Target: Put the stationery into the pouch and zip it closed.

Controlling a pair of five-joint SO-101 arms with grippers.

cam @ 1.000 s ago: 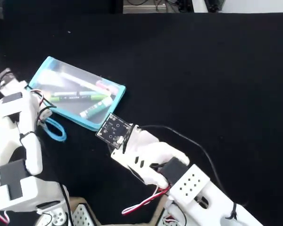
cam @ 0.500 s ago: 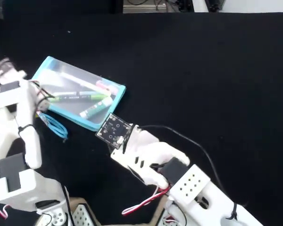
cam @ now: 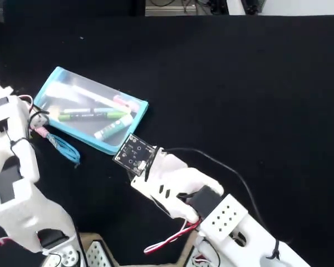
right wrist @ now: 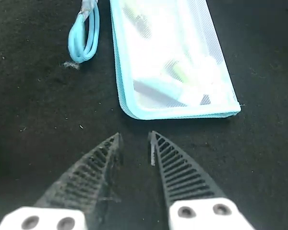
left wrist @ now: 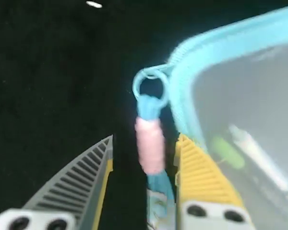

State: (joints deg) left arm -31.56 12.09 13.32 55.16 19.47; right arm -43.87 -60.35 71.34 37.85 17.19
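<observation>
Left gripper [left wrist: 145, 138] released, jaws straddling the zip pull [left wrist: 150, 143] (no pinch). Right gripper [right wrist: 134, 136] slightly parted, empty, just beside the pouch [right wrist: 173, 52]; pens [cam: 94, 114] inside.

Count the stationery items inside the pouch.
4, all inside the pouch: a white pen along the far edge, a pink piece at its end, a green marker mid-pouch, a green-white stick by the near edge. Others may be hidden.
</observation>
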